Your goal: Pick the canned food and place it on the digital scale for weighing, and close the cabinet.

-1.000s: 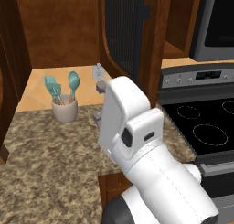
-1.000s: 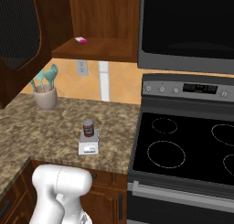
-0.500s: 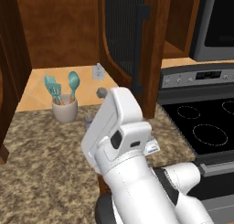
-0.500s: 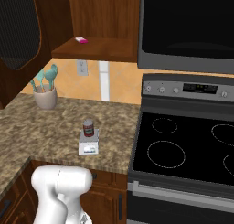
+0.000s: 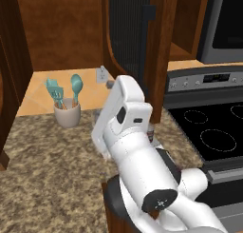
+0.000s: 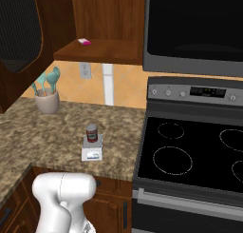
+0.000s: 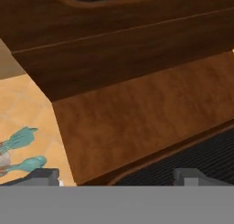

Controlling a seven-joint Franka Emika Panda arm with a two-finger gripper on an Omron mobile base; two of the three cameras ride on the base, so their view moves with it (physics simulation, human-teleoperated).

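Note:
The canned food (image 6: 91, 132), red-labelled with a silvery top, stands upright on the digital scale (image 6: 91, 153) on the granite counter beside the stove. The cabinet door (image 5: 127, 32), with its dark ribbed panel and long dark handle (image 5: 149, 23), stands swung open above the counter; it also shows as the cabinet door (image 6: 19, 32) at the upper left. My gripper (image 7: 118, 176) is open with nothing between its fingertips (image 7: 45, 175), and it faces the door's wooden frame and ribbed panel from close by. In the left base view my white arm hides most of the can and the scale.
A beige cup of teal utensils (image 5: 66, 111) stands at the back of the counter (image 5: 52, 170). The black stove (image 6: 190, 151) lies to the right, with a microwave (image 6: 194, 32) above it. A small pink item (image 6: 84, 42) lies on the open cabinet's shelf.
My arm has changed pose, its upper link now standing taller and nearer the open door. The can and scale have stayed put, and the jaws stay open.

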